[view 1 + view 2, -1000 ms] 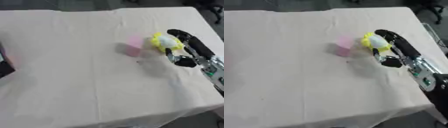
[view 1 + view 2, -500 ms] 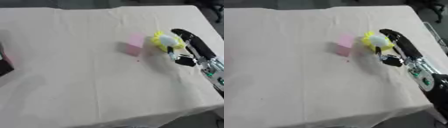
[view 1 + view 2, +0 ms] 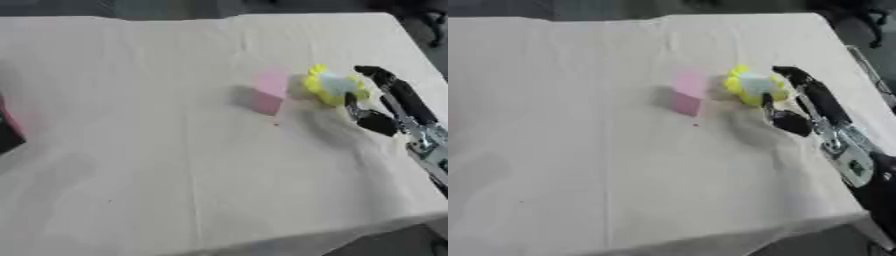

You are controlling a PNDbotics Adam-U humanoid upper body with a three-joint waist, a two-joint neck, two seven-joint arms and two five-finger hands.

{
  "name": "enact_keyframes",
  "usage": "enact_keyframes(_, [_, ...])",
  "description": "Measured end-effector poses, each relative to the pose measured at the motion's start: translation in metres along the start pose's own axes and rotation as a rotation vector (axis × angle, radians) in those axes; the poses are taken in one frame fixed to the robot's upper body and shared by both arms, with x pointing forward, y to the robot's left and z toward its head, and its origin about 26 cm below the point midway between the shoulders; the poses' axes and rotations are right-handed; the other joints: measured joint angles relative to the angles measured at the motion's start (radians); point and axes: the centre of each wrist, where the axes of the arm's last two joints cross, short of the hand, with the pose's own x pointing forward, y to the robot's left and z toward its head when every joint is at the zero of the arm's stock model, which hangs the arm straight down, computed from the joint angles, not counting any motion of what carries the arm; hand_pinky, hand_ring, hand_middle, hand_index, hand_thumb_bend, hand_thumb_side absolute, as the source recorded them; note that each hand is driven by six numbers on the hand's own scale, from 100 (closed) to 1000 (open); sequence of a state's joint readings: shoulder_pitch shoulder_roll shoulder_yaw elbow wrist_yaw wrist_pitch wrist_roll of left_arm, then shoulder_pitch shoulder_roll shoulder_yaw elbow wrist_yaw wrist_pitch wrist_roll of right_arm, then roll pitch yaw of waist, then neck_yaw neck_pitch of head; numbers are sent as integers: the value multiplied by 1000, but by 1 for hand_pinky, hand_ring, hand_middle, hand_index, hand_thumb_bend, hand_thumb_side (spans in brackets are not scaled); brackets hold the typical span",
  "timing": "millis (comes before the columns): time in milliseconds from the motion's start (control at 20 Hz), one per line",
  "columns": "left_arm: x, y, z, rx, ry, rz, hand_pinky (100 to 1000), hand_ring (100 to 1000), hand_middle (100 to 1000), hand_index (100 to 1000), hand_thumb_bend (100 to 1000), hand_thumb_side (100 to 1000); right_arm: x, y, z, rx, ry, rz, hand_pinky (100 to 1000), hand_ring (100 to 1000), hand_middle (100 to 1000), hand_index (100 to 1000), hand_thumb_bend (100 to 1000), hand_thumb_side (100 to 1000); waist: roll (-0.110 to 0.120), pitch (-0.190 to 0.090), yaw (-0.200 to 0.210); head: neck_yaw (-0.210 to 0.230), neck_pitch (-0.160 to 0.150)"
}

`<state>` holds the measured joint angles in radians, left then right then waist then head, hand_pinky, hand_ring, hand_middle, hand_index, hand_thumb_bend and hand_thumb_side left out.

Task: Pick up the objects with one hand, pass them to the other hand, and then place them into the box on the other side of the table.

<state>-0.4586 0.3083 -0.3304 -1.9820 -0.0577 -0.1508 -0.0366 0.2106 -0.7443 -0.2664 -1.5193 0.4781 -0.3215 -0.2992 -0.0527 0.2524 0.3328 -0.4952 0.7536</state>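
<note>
Yellow toy (image 3: 331,88) (pale blue centre) against right robot hand (image 3: 385,105); pink block (image 3: 268,93) beside.

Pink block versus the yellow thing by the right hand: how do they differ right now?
The pink block is boxy and one colour; the yellow object is lumpy, with a pale patch. The block stands apart from the right hand; the yellow object sits right against its fingers. Both rest on the cloth-covered table.

My work surface is a tabletop (image 3: 175,165) covered by a creased cream cloth (image 3: 579,75). Beyond its far edge I see dark grey floor (image 3: 175,7), blurred. Lighting is even and soft.
</note>
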Motion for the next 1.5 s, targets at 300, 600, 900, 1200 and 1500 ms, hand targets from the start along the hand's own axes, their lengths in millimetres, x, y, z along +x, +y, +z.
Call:
enact_keyframes(300, [0, -1, -1, -12, -8, -2, 883, 761, 673, 771, 961, 558, 0, 1, -3, 100, -26, -6, 903, 868, 836, 909, 100, 749, 1, 6, 4, -6, 0])
enact_keyframes(600, [1, -2, -2, -23, -12, -1, 882, 761, 674, 771, 957, 564, 2, 0, -7, 136, -36, 11, 887, 846, 786, 888, 100, 622, -2, 8, 5, -11, 0])
enact_keyframes(900, [1, -2, -2, -26, -13, -1, 882, 761, 675, 770, 951, 569, 3, -1, -11, 102, -27, 48, 818, 660, 507, 706, 100, 100, -3, 8, 6, -16, 0])
enact_keyframes(1200, [1, -2, -2, -29, -9, -2, 883, 762, 675, 770, 939, 579, 5, 2, -10, -45, 6, 70, 714, 424, 281, 465, 100, 100, -4, 8, 5, -16, -1])
enact_keyframes(1500, [1, -2, -2, -28, 0, -1, 884, 763, 675, 768, 928, 587, 11, 6, -10, -184, 18, 51, 638, 306, 143, 304, 100, 149, -4, 8, -5, -17, -1])
